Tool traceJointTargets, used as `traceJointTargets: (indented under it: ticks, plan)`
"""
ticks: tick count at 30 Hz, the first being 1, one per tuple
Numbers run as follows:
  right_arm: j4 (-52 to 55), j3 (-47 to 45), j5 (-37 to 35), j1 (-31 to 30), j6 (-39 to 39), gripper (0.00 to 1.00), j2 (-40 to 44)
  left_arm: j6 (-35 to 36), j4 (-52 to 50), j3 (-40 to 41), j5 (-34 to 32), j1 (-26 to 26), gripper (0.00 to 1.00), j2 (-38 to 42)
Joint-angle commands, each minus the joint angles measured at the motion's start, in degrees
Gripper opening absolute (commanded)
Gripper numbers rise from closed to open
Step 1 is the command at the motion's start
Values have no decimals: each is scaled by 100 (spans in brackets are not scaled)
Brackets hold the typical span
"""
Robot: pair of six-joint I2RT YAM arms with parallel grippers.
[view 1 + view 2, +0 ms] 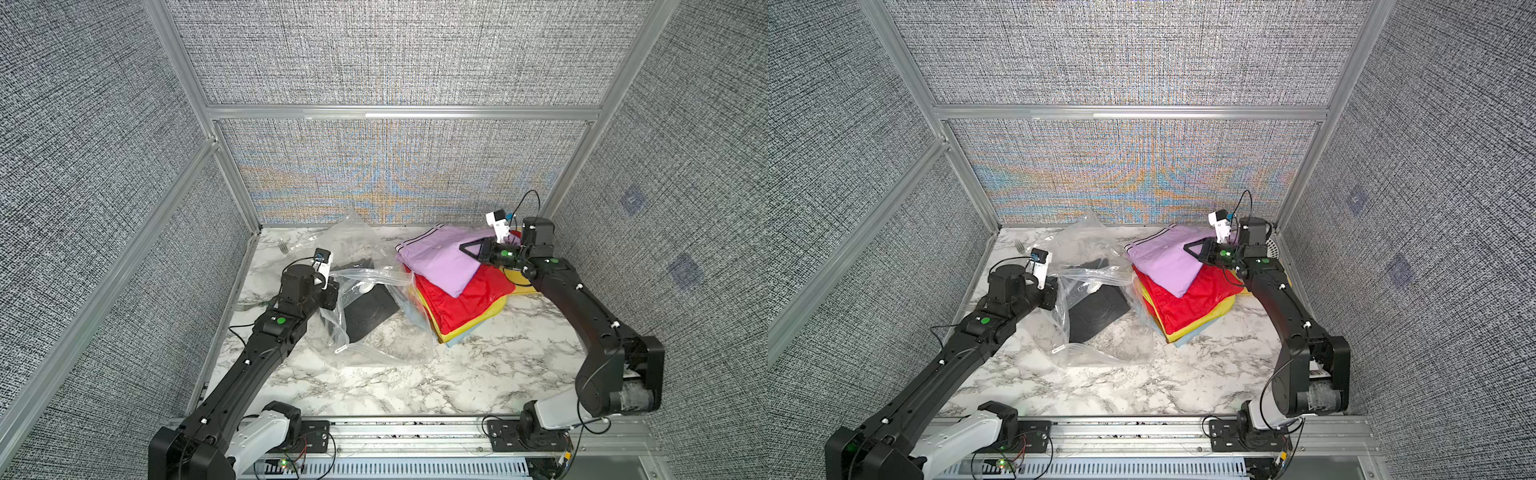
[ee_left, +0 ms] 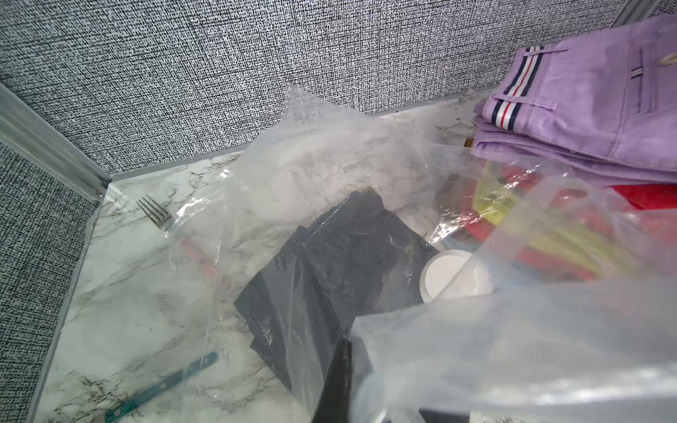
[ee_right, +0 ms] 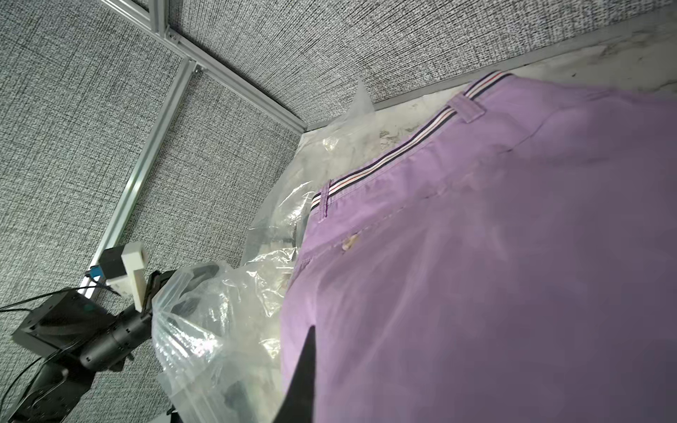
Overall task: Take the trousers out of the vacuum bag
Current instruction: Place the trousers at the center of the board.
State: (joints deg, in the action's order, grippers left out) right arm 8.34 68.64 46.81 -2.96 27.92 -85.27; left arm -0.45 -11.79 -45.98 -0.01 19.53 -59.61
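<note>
Inside the clear vacuum bag (image 1: 384, 353), folded dark grey denim trousers (image 1: 368, 309).

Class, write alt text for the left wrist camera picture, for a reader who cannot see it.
Dark grey trousers show through a clear vacuum bag on a marble table, next to the bag's white valve. Lilac trousers top a red and yellow stack; a fork lies near the wall.

Bright, even light; moiré on back wall (image 1: 395, 174); vacuum bag (image 2: 329, 175) glare; wrist foregrnd blurry.
</note>
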Motion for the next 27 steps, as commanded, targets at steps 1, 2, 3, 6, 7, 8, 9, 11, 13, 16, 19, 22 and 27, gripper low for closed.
traceJointTargets:
  ticks: [1,2,3,6,7,8,9,11,13,16,19,22,27]
  plan:
    - [8,-158,-512,-6,-4,2,137,-8,72,-13,4,-2,0,3]
    - [26,-205,-577,-10,-42,5,156,-8,76,-15,8,-2,0,2]
    - [42,-238,-620,-8,-70,12,166,-9,80,-18,23,-2,0,-6]
    - [110,-320,-751,-4,-189,31,171,-18,72,-21,45,-2,0,-15]
    - [137,-355,-773,-11,-216,35,178,-17,73,-26,57,-2,0,-7]
    - [141,-389,-814,-11,-238,39,202,-17,72,-25,61,-2,0,2]
    - [152,-444,-859,-9,-269,41,228,-17,66,-25,65,-2,0,8]
    - [186,-554,-992,-18,-328,44,286,-23,64,-34,67,-2,0,28]
    - [276,-658,-1156,-31,-420,47,357,-27,77,-41,65,-2,0,29]
    - [424,-791,-1265,-42,-543,49,466,-26,72,-60,82,-2,0,-4]
    - [490,-1005,-1279,-79,-650,52,648,-20,72,-91,110,-2,0,-46]
    - [445,-1301,-1291,-116,-820,57,867,-17,81,-105,134,-5,0,-82]
    - [260,-1783,-1253,-226,-1019,66,1316,-11,97,-114,206,-2,0,-112]
